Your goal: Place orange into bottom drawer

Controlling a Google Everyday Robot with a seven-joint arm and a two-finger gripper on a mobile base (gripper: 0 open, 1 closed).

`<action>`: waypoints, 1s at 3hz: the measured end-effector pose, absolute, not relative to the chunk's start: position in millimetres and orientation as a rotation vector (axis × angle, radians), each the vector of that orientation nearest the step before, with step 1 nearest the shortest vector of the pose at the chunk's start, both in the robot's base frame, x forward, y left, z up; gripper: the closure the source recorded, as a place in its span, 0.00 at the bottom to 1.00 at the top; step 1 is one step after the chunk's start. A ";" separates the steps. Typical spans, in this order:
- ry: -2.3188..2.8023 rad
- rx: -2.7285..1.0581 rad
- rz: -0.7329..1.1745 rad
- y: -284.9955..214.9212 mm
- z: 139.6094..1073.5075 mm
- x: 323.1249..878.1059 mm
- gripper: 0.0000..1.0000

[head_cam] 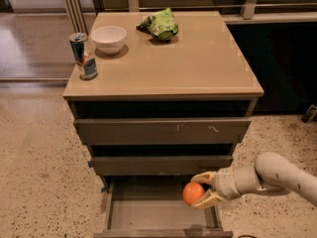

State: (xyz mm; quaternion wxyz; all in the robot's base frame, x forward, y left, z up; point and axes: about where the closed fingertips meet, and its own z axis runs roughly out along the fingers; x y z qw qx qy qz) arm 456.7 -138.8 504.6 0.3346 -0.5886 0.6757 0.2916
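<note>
The orange [193, 193] is small, round and bright orange. My gripper [202, 191] is shut on it, reaching in from the right on a pale arm. It holds the fruit just above the right rear part of the bottom drawer [148, 214]. That drawer is pulled out, a shallow grey-brown tray whose floor shows bare. The fruit hangs just below the middle drawer [161, 164].
On the cabinet top [198, 63] stand a white bowl [109, 37], a drink can [84, 56] and a green snack bag [161, 25]. The top drawer [161, 131] has a scuffed front. Speckled floor lies on both sides.
</note>
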 end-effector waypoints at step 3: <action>1.662 -1.592 0.633 -137.0 402.9 485.3 1.00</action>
